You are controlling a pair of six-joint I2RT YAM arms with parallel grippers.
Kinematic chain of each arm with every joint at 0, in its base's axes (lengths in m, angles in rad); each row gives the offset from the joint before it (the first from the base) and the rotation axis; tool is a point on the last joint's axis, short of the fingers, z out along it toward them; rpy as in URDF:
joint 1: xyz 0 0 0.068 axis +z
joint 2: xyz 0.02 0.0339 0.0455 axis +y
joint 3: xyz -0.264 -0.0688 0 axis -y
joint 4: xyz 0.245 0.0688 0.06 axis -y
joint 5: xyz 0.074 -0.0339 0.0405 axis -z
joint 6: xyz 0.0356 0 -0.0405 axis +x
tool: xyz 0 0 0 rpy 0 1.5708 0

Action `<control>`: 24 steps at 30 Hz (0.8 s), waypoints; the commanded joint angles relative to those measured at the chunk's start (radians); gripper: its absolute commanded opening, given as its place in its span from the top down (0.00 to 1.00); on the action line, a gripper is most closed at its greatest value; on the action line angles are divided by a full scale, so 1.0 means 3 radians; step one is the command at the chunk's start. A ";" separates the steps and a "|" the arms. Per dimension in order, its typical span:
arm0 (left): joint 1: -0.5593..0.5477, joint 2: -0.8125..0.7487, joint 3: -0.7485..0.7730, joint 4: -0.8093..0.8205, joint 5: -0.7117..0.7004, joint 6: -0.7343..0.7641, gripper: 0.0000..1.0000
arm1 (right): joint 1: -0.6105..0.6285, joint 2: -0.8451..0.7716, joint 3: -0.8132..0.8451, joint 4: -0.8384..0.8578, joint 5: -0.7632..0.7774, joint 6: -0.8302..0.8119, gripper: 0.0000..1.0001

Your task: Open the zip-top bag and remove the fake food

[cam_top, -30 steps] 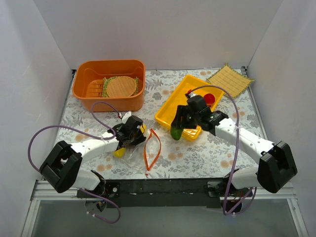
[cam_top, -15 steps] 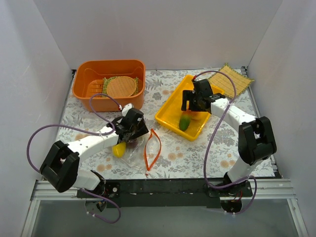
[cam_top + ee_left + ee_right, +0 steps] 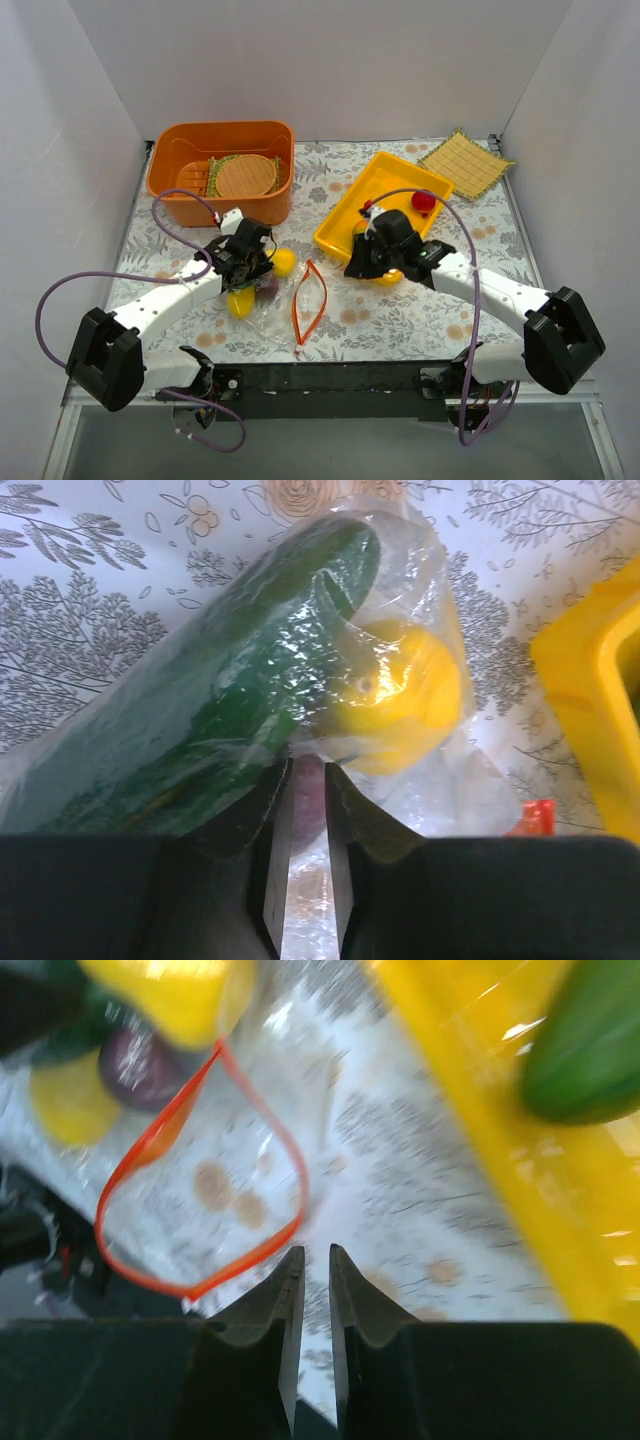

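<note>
Worktop point(image 3: 392, 315) seen from above carries the zip-top bag point(image 3: 270, 315) close to its near edge, left of centre, with the orange-red zip strip point(image 3: 308, 300) spread in an open loop toward the middle. The left end effector point(image 3: 256, 270) sits over the bag's closed end with fake food point(image 3: 262, 285) around it: a yellow piece point(image 3: 284, 262) just to its right, a second yellow piece point(image 3: 240, 304) closer to the near edge, and a dark purple piece point(image 3: 268, 288) between the two. The right end effector point(image 3: 358, 266) hangs at the near left side of the yellow tray point(image 3: 347, 203), and a red piece point(image 3: 424, 201) rests at the tray's far end. An orange bin point(image 3: 265, 205) holding a round woven mat point(image 3: 247, 176) stands in the far left corner; a square straw mat point(image 3: 466, 160) lies in the far right corner. From the left wrist, the fingers are pinched almost together on the bag's clear film, and a long green piece point(image 3: 200, 720) and one of the yellow pieces press against the plastic just ahead of them. From the right wrist, which is blurred, the fingers are drawn nearly together with nothing between them, over the worktop between the zip loop and the tray's edge; a green piece in the tray point(image 3: 590, 1050) shows at the upper right.
</note>
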 commanded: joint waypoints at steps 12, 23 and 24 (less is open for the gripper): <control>0.0020 0.0145 -0.0374 0.0041 -0.0094 -0.0041 0.97 | 0.0693 0.0735 -0.0312 0.1727 -0.0632 0.1021 0.80; -0.0011 -0.0008 -0.0502 0.0388 0.0315 -0.0154 0.96 | 0.0897 0.1155 -0.0132 0.1860 -0.0693 0.1144 0.59; -0.0021 -0.0013 -0.0492 0.0398 0.0340 -0.0139 0.96 | 0.0902 0.1150 -0.0143 0.1886 -0.0693 0.1154 0.58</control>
